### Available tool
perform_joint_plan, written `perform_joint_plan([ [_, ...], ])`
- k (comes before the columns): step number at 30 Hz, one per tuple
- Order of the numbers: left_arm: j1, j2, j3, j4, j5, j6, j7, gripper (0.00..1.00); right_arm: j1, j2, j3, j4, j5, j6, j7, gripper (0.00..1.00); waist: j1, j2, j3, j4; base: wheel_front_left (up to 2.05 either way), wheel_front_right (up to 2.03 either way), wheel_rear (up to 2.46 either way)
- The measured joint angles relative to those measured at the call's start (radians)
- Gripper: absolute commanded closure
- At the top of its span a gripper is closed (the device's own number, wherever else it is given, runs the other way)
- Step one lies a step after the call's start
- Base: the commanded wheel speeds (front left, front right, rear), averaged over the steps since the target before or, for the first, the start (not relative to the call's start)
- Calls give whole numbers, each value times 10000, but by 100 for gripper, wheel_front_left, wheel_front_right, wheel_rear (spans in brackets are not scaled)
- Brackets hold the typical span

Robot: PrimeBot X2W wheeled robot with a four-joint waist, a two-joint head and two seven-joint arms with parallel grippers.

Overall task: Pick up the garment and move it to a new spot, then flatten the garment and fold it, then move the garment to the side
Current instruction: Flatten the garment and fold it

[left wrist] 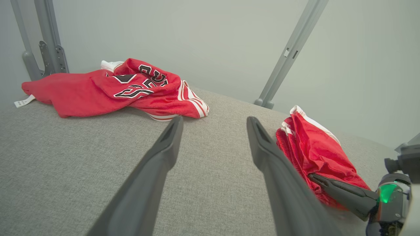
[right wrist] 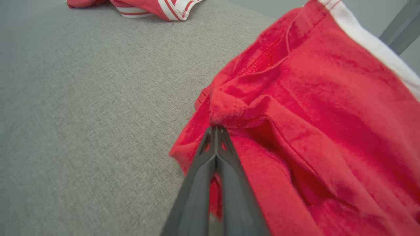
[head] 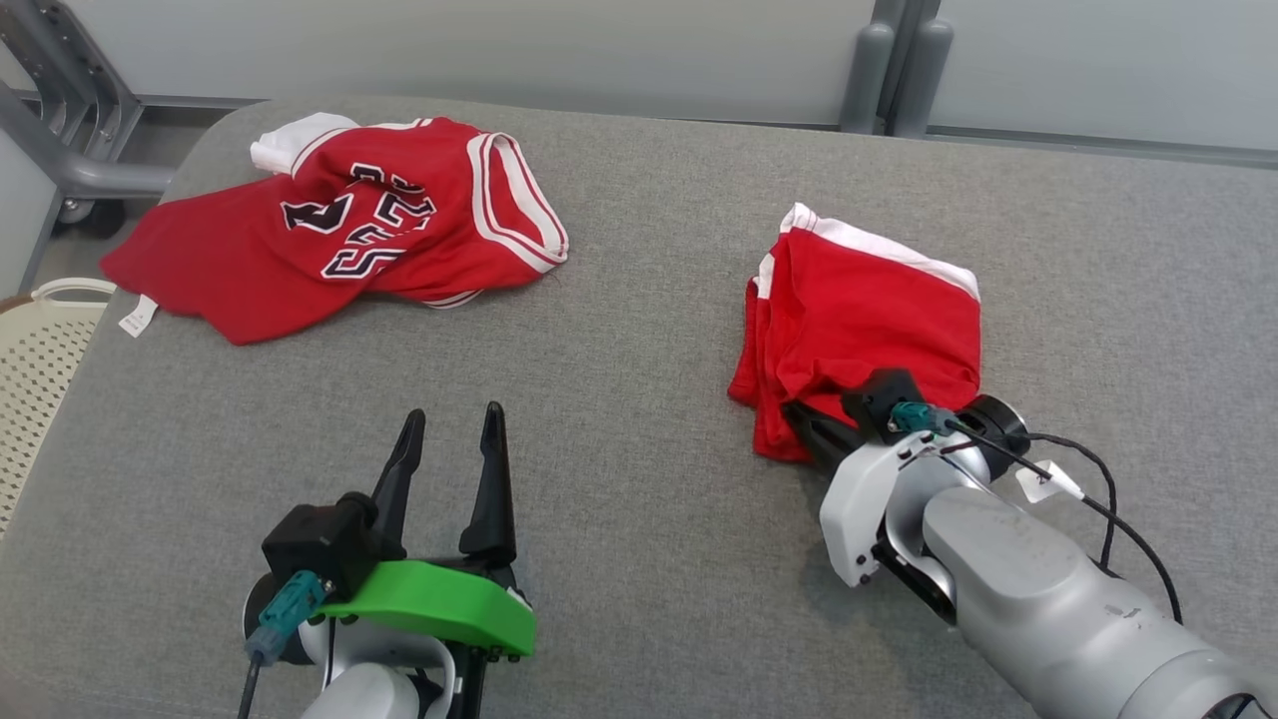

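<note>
Red garment [head: 869, 310]: thin, slightly shiny knit, bunched into a rough folded block with soft creases and a plain white band [head: 889, 245] along its far edge. It sits on the right half of the grey woven-fabric table top [head: 639, 330], well apart from the jersey. Right gripper [right wrist: 216, 129] is clenched, its dark tapered fingers pressed together on a puckered fold at the garment's near edge; cannot tell if the cloth is lifted off the surface. Left gripper [head: 454, 414] is released, its two long pointed fingers spread with nothing between them, well above bare table at the near left. Red jersey [head: 339, 240] lies crumpled at the far left, with black-and-white lettering, white-striped trim and a small white tag [head: 138, 317] at its edge. Cream perforated plastic basket [head: 40, 369] sits beside the table's left side, mostly cut off by the frame, so its contents cannot be told. Grey metal posts [head: 889, 70] stand behind the table.
</note>
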Motion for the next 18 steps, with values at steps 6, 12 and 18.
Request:
perform_joint_plan([
  [6, -25, 2, 21, 31, -15, -2, -27, 0, 104, 290, 278, 13, -111, 0, -2, 100, 0, 0, 33, -62, 0, 0, 0],
  [12, -41, 2, 40, 79, -19, -10, -33, 0, 57, 408, 270, -245, -211, 2, -2, 100, 0, 0, -1, -132, 0, 0, 0],
  [18, -24, 12, 82, 84, -35, 38, -65, 0, -58, 100, -265, -1202, -545, 2, -2, 100, 0, 0, -146, -260, 0, 0, 0],
])
